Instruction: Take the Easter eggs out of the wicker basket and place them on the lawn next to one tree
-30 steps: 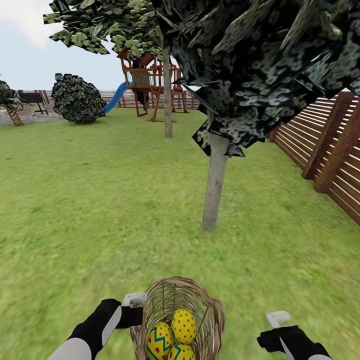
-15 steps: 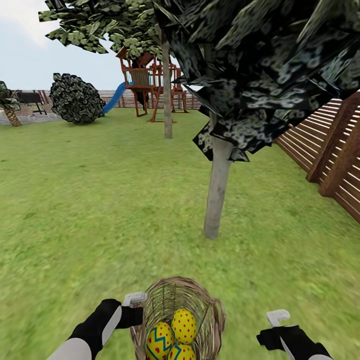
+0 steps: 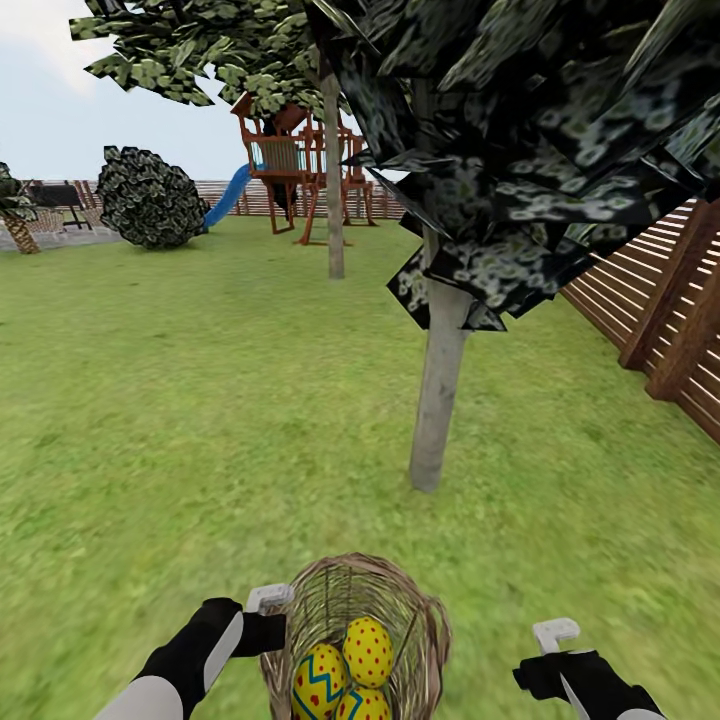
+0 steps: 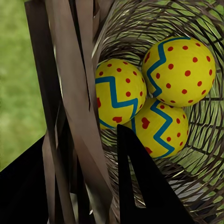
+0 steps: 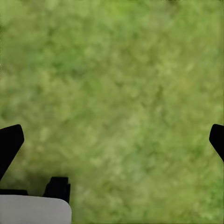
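now left tool [image 3: 272, 612] grips wicker basket [image 3: 420, 630] w/ 3 easter eggs [image 3: 367, 651] inside; right tool [image 5: 112, 140] released.

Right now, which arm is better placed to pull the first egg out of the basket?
Probably the right: its tool is open and empty over the lawn. The left tool grips the wicker basket holding the Easter eggs.

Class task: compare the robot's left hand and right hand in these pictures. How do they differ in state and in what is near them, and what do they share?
The left hand grips the basket rim, its fingers either side of the wicker; the right hand holds nothing, its fingers spread wide. The left hand's camera looks at three eggs in the basket; the right hand's looks at bare lawn. Both are dark with pale fingertips and sit low over the grass, short of the tree.
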